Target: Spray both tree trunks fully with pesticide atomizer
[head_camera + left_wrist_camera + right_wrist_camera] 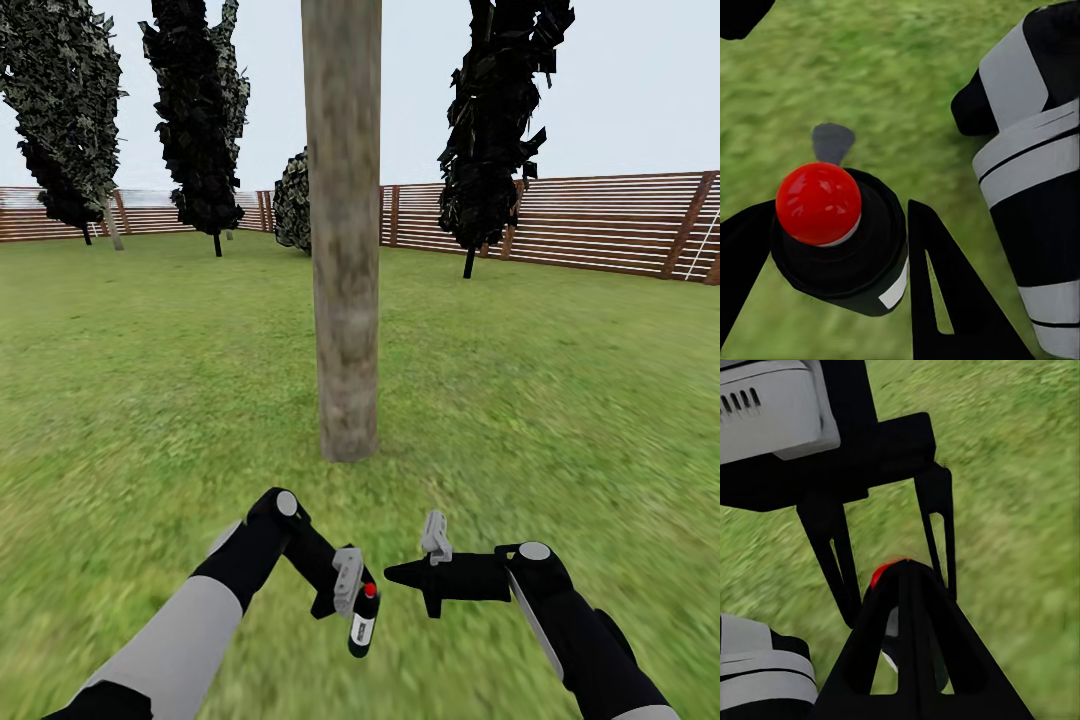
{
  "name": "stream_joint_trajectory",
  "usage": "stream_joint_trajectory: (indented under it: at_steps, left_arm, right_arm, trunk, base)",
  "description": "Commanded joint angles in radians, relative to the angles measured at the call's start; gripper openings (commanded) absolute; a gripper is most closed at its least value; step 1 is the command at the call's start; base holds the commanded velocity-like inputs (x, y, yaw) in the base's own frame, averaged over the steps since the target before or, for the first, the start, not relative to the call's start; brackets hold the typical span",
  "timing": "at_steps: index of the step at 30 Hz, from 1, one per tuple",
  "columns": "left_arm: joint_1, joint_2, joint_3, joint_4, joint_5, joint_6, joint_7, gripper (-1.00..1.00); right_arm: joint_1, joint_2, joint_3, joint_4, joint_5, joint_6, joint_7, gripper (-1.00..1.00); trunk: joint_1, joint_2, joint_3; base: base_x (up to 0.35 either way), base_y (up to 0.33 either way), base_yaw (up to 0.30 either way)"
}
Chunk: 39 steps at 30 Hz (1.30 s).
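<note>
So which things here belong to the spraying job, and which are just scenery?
Job:
- small black red-capped pesticide atomizer, clamped in left gripper
- thick mottled grey-brown tree trunk
- right gripper, shut

Scenery:
- dark narrow cypress-like trees
- brown slatted wooden fence
- grass lawn

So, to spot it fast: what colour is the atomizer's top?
Red, on the pesticide atomizer; clearest in the left wrist view.

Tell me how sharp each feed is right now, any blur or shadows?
Head view: tree trunk and fence crisp, near grass smeared, flat light with hardly any cast shadows. Left wrist view: pesticide atomizer sharp between the left gripper fingers, grass soft. Right wrist view: right gripper sharp, grass blurred.
</note>
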<state>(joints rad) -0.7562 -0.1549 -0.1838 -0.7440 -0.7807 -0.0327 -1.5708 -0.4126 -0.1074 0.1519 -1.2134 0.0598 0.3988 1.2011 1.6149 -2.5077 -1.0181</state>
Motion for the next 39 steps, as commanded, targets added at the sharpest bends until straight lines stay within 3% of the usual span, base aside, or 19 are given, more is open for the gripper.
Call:
stream_joint_trajectory:
  at_steps: [1, 39]
  left_arm:
    - [0.000, 0.000, -0.001, 0.000, 0.001, 0.000, 0.000, -1.00]
    - [-0.021, 0.000, -0.005, 0.000, 0.006, 0.004, 0.000, -1.00]
  right_arm:
    - [0.000, 0.000, 0.000, 0.000, 0.000, 0.000, 0.000, -1.00]
    - [0.000, 0.000, 0.000, 0.000, 0.000, -0.002, 0.000, -1.00]
  trunk:
    - [0.000, 0.000, 0.000]
    - [0.000, 0.000, 0.000]
  base:
    - [0.000, 0.000, 0.000]
    - [0.000, 0.000, 0.000]
